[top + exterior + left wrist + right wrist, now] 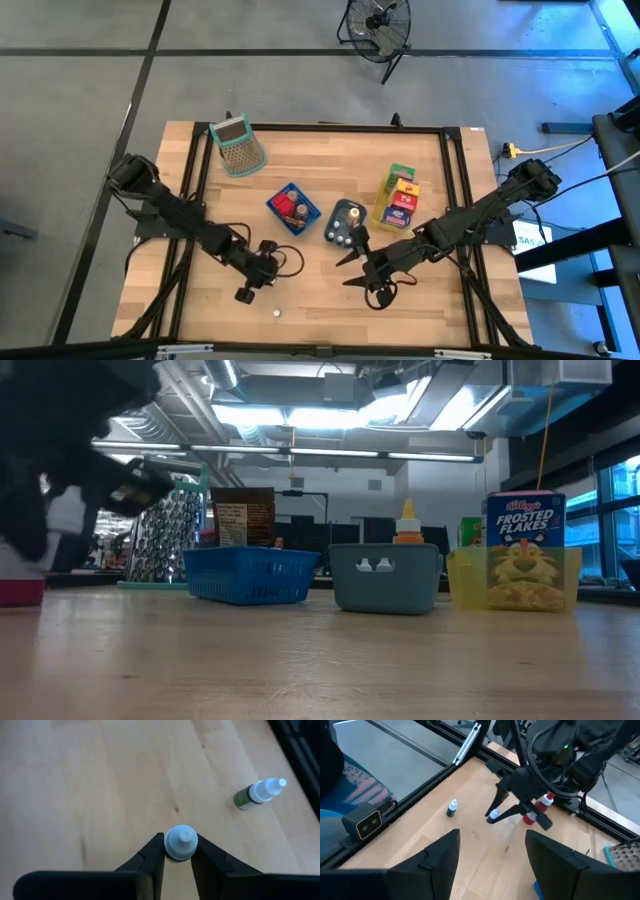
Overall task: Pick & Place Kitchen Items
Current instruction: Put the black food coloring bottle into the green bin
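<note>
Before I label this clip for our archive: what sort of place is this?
Probably a robotics lab or workshop in an industrial-style building: a wooden table in a black metal frame, bare ceiling ducts and strip lights, a concrete floor with a floor fan.

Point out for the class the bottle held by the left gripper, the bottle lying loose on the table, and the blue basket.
held bottle (180, 841), left wrist view, on its white cap.
loose bottle (256, 794), left wrist view, on its white neck.
blue basket (248, 576), low view, on its front wall.
</note>
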Motion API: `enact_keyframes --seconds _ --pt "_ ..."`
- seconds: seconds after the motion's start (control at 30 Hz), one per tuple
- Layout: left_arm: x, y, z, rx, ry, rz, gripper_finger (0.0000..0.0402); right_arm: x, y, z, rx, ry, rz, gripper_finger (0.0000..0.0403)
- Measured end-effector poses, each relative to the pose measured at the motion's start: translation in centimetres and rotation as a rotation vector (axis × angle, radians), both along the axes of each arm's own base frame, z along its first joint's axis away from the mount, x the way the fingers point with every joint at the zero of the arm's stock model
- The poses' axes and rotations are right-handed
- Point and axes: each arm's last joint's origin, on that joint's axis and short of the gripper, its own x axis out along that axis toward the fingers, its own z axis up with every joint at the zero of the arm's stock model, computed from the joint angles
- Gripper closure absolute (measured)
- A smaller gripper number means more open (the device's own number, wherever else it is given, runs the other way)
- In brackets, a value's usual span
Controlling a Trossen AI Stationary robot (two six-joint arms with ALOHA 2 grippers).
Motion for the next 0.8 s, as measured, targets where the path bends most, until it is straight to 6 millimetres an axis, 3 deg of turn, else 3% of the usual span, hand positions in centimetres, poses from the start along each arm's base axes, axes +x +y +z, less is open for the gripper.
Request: enact_keyframes --seconds 0.17,0.3,0.43,0.53,0.67,0.8 --pt "1.2 0.1 2.8 0.078 0.073 -0.022 0.0328 0.0 0.0 -0.1 -0.015 0.000 0.009 0.0173" --pt "2.2 0.1 5.9 0.121 0.101 -0.049 0.0328 0.2 0.9 -0.7 -0.099 -0.027 0.146 0.0173" --pt "3.6 0.5 9.2 0.070 0.071 -0.074 0.0328 0.6 2.3 -1.6 -0.221 -0.109 0.223 0.0173" --pt "4.6 0.8 11.3 0.025 0.012 -0.118 0.0328 1.2 3.1 -2.0 -0.340 -0.203 0.171 0.0173" --pt "5.6 1.5 12.9 0.018 -0.055 -0.127 0.0328 2.2 3.7 -2.4 -0.457 -0.237 0.054 0.0173" --pt "6.2 2.7 13.2 0.033 -0.074 -0.111 0.0327 3.6 4.1 -2.4 -0.458 -0.234 0.010 0.0174"
